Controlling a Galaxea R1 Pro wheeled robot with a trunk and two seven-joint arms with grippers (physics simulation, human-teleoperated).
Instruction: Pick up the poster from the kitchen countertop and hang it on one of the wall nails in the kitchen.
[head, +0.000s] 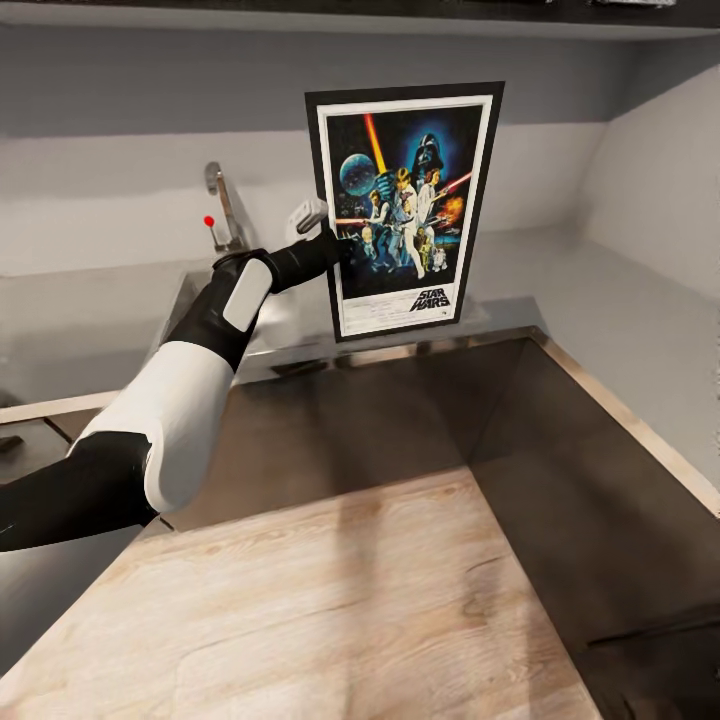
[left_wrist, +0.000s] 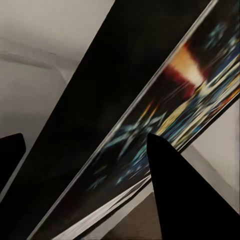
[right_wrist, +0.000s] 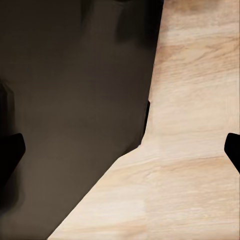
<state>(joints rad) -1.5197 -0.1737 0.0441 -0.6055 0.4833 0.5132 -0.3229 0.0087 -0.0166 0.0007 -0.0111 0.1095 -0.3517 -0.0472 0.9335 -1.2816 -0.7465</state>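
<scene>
The poster (head: 404, 210) is held upright in the upper centre of the head view, raised in front of the pale grey wall (head: 120, 180), its lower edge just above the countertop (head: 600, 300). Its black frame, white border and "STAR WARS" logo at the bottom are plainly seen. The left edge of the frame is gripped by the left fingers (head: 328, 238), which are closed on it at about mid-height, with the black-and-white left arm (head: 180, 400) stretched up from the lower left of the frame. In the left wrist view the poster (left_wrist: 150, 115) is seen slanting across the picture, passing between two dark fingers (left_wrist: 170, 195). A tap (head: 222, 205) with a small red knob is seen left of the poster, above the sink (head: 190, 290). Dark cabinet fronts (head: 400, 420) and a pale wooden floor (head: 330, 610) take up the lower half of the head view. In the right wrist view the tips of the right fingers (right_wrist: 233, 150) are set wide apart at the frame's two sides, nothing held between them, above wooden floor (right_wrist: 190, 150) and a dark cabinet front (right_wrist: 70, 100).
</scene>
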